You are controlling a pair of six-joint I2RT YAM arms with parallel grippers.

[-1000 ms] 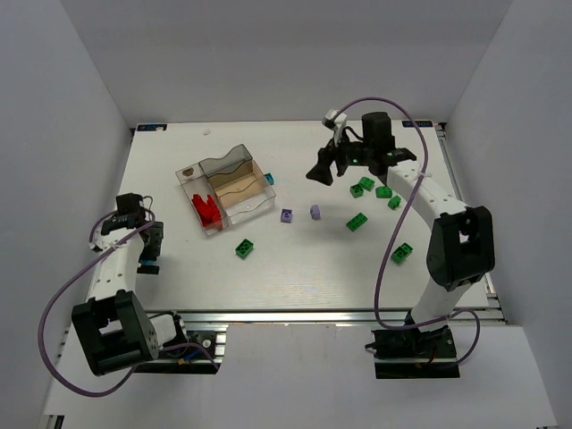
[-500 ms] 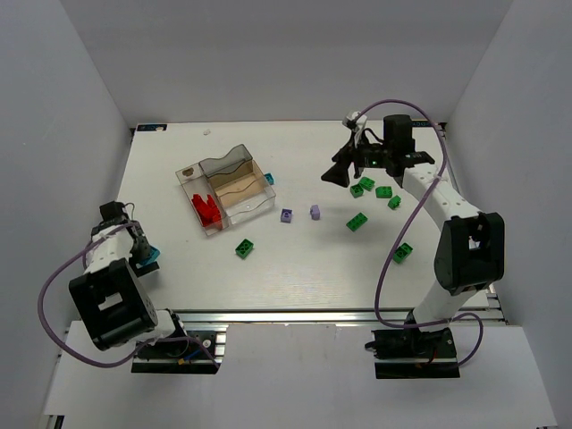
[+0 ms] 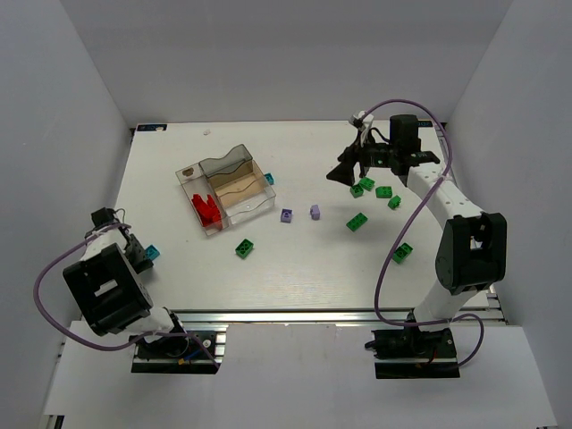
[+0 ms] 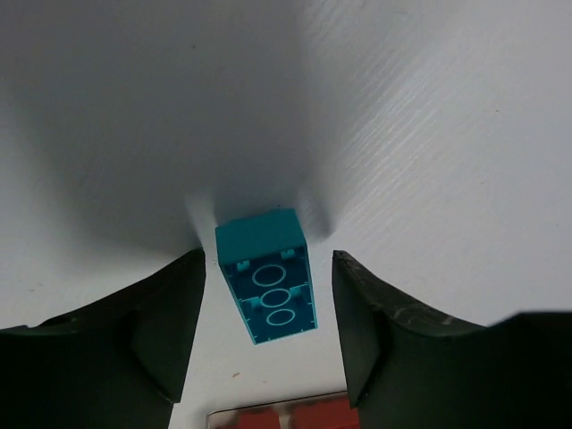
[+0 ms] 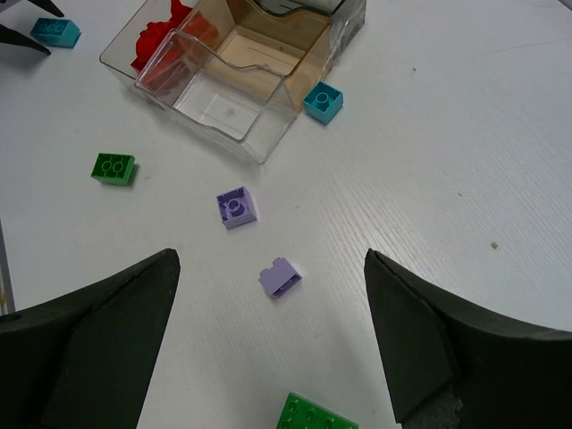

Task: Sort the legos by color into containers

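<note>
A: Left arm, pose?

B: Folded low and tight at the table's left edge, well to the left of the clear box (image 3: pixel 259 204) and nearer the bases. Left gripper (image 4: pixel 268 268) points down at the tabletop.

A: Its jaws?

B: Parted, straddling one cyan brick (image 4: pixel 268 286). A thin gap shows on each side, so no grip yet. The brick lies flat on the table with its hollow underside up, three rings showing.

A: The box itself?

B: Open-topped, smoky and see-through; tan bottom, inner dividers. Red bricks (image 3: pixel 208 211) are piled in its near-left compartment. A small cyan brick (image 3: pixel 269 180) sits outside, just beside its right wall.

A: Loose pieces to the right of the box?

B: One green brick (image 3: pixel 244 248) nearer the bases than the box. Two pale purple bricks (image 3: pixel 286 215) (image 3: pixel 315 212) just right of it, close together but apart. Further right, a cluster of green bricks (image 3: pixel 366 183), with two more green ones (image 3: pixel 357 222) (image 3: pixel 402 253) nearer the bases.

A: Right arm?

B: Stretched far out over the table, forearm raised. Right gripper (image 3: pixel 344 172) hangs in the air to the right of the box, facing it, beside the green cluster. Fingers spread wide, holding nothing.
</note>
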